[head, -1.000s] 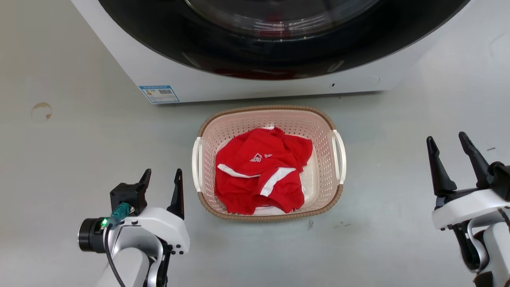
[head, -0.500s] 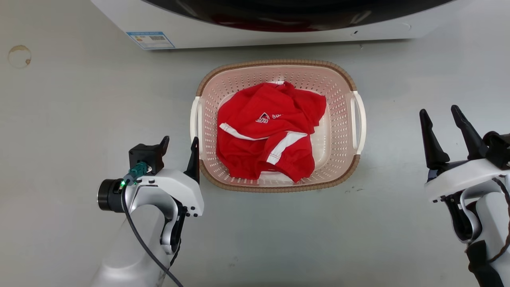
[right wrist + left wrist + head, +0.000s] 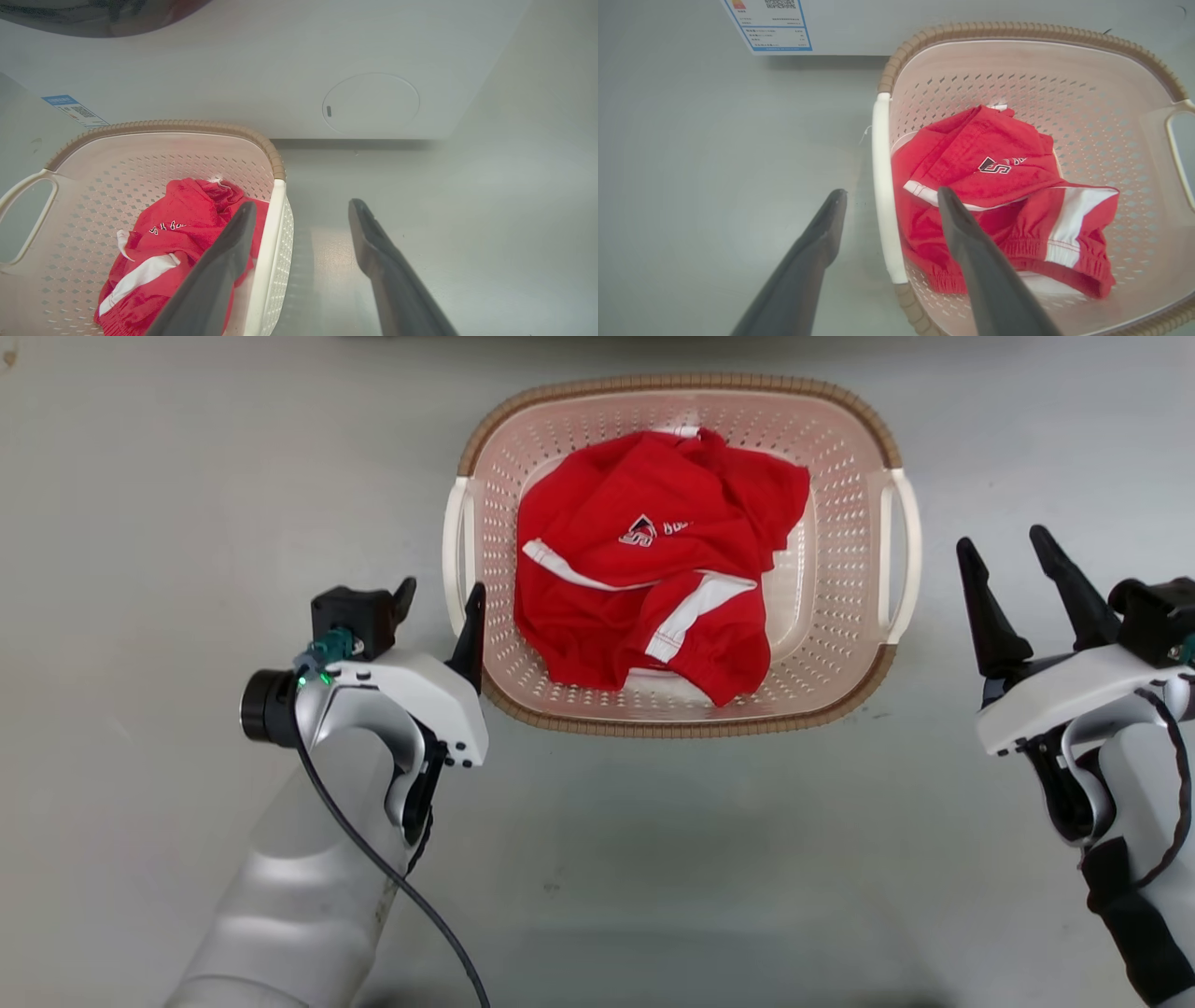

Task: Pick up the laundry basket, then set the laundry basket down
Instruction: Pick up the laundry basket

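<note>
The laundry basket (image 3: 681, 726), pale pink with a brown rim, stands on the grey floor and holds a red garment (image 3: 653, 560). My left gripper (image 3: 442, 590) is open at the white left handle (image 3: 455, 523). In the left wrist view this gripper (image 3: 891, 191) straddles that handle (image 3: 879, 149), one finger outside and one over the garment (image 3: 994, 186). My right gripper (image 3: 1001, 539) is open just right of the right handle (image 3: 910, 551). In the right wrist view it (image 3: 301, 203) frames the handle (image 3: 274, 224), one finger over the basket's inside. Neither gripper holds anything.
The white washing machine (image 3: 280, 70) stands right behind the basket, with a blue-edged label (image 3: 768, 23) at its lower corner. Bare grey floor (image 3: 187, 476) lies to both sides of the basket and in front of it.
The head camera has tipped down, so the basket sits higher in view and the washer has left it. Both grippers have closed in on the basket's handles, still open.
</note>
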You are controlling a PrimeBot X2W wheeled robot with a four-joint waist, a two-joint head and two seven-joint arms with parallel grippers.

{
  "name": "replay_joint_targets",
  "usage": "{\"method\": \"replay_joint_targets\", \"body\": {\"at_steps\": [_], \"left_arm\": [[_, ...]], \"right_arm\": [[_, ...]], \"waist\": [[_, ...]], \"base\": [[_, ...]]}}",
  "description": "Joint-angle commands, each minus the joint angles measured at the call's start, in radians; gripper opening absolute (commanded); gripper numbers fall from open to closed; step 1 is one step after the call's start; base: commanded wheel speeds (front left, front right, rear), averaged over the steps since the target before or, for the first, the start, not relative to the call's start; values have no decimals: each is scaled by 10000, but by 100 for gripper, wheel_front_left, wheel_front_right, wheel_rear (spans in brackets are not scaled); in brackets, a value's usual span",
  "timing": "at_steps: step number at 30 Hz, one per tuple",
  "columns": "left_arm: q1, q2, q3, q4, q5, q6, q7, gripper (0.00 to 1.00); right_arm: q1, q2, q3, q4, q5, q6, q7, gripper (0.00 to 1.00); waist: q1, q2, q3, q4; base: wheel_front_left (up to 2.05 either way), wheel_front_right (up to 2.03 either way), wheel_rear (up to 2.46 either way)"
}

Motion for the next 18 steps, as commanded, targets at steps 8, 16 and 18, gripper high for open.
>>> {"method": "replay_joint_targets", "body": {"at_steps": [8,16,18], "left_arm": [[-1206,118,-36,1124,-14,-325,-241,100],[-2102,75,-312,2200,1,-496,-267,100],[-2245,70,-359,2375,-17,-538,-272,100]], "right_arm": [[-555,-138,803,243,273,42,-132,100],[-1284,7,1645,683,603,42,-132,100],[-1449,68,1783,818,676,42,-132,100]], "waist": [[-1,0,1031,78],[-1,0,1480,13],[-1,0,1544,-29]], "base": [[0,0,0],[0,0,0],[0,0,0]]}}
